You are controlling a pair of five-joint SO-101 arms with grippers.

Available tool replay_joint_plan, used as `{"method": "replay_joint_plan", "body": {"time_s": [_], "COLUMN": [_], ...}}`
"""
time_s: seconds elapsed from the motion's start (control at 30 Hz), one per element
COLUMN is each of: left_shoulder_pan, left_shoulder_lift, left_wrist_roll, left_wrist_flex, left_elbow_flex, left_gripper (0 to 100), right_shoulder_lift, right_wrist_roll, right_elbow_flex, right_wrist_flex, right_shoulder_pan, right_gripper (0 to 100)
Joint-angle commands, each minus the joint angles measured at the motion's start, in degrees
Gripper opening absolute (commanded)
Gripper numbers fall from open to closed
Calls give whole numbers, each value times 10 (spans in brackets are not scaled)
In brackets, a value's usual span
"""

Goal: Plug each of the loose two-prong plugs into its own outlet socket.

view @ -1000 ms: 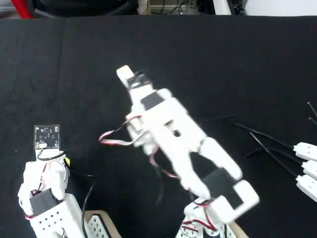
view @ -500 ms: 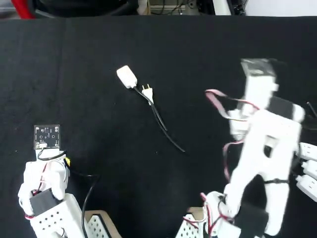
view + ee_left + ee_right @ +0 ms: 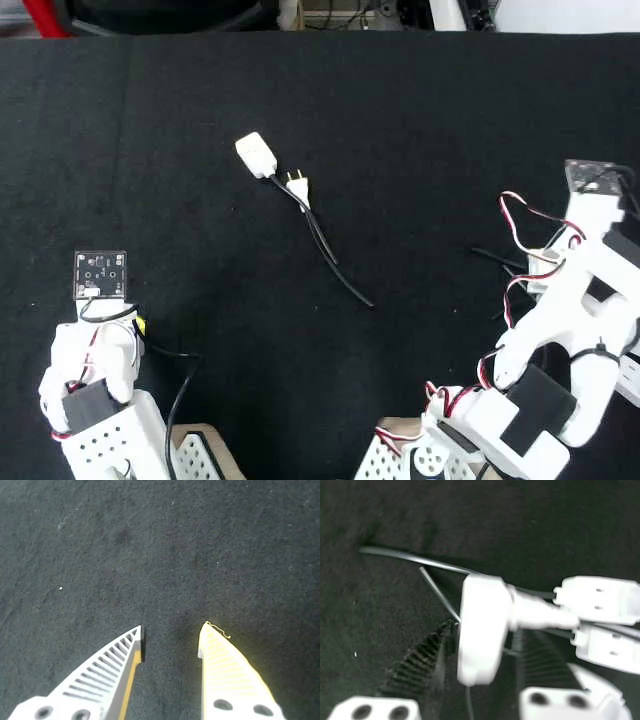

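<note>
A small white outlet socket [image 3: 256,155] lies mid-table with a white two-prong plug [image 3: 297,184] just beside it, unplugged, its black cable [image 3: 335,265] trailing toward the front. My left gripper [image 3: 172,635] is open over bare black cloth at the front left, nothing between its fingers. At the table's right edge my right gripper [image 3: 485,647] is open, and a white plug-shaped piece [image 3: 480,625] lies between its dark fingers. Two more white sockets [image 3: 600,600] lie just past it. I cannot tell whether the fingers touch the white piece.
The table is covered in black cloth [image 3: 400,120]. Thin black cables [image 3: 497,260] run across it near the right arm [image 3: 575,300]. The left arm [image 3: 90,370] sits at the front left corner. Open cloth lies between the two arms.
The right arm has swung from over the middle socket and plug to the table's right edge, leaving them lying uncovered. The left arm has stayed put.
</note>
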Motion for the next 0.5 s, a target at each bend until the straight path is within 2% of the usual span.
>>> {"method": "replay_joint_plan", "body": {"time_s": [0.0, 0.13, 0.23, 0.37, 0.47], "left_shoulder_pan": [6, 7, 18, 22, 23], "left_shoulder_lift": [-2, -2, -2, -2, -2], "left_wrist_roll": [6, 8, 23, 27, 31], "left_wrist_flex": [-31, -37, -43, -56, -62], "left_elbow_flex": [-2, 0, 3, 7, 13], "left_gripper": [188, 188, 188, 190, 190], "right_shoulder_lift": [-33, -120, -216, -359, -465], "right_wrist_roll": [-26, -29, -26, -25, -26], "right_elbow_flex": [-45, -101, -129, -116, -69], "right_wrist_flex": [75, 276, 385, 428, 426], "right_shoulder_pan": [10, 10, 10, 6, 6], "right_gripper": [392, 401, 401, 378, 292]}}
